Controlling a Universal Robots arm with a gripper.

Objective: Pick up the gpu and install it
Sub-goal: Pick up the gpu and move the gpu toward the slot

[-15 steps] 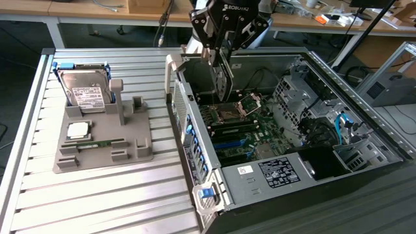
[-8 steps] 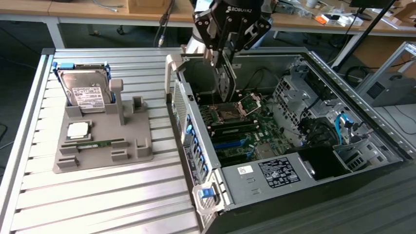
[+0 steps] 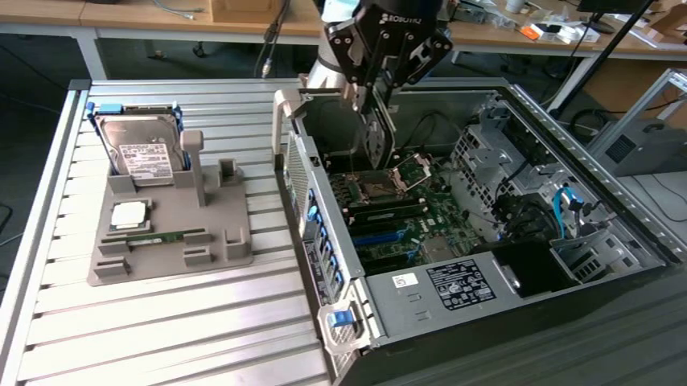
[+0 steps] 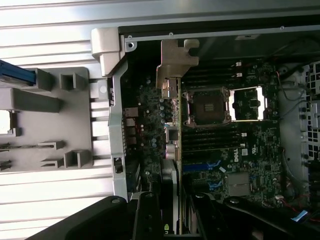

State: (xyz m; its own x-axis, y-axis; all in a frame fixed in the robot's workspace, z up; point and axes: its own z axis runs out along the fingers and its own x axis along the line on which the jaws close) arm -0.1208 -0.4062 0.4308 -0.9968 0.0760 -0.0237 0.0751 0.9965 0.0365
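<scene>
You have the fingers (image 4: pixel 146 217) clamped on the gpu (image 3: pixel 375 137), holding it on edge over the motherboard (image 3: pixel 403 217) inside the open computer case (image 3: pixel 601 201).

The exterior view looks down at a slant from high up and well back, taking in the silver slatted metal table (image 3: pixel 161 322), the grey moulded plastic parts holder (image 3: pixel 172 241) on the exterior view's left and the open black computer tower case (image 3: pixel 601 193) on its right. The wrist view looks straight down from close above, along the black gripper (image 4: pixel 174 212) and the edge-on gpu (image 4: pixel 175 65), a thin dark card with a silver bracket clamped in it. Both share the dark green motherboard (image 3: pixel 419 233), its square silver processor socket (image 3: pixel 376 189) and part of the holder.
</scene>
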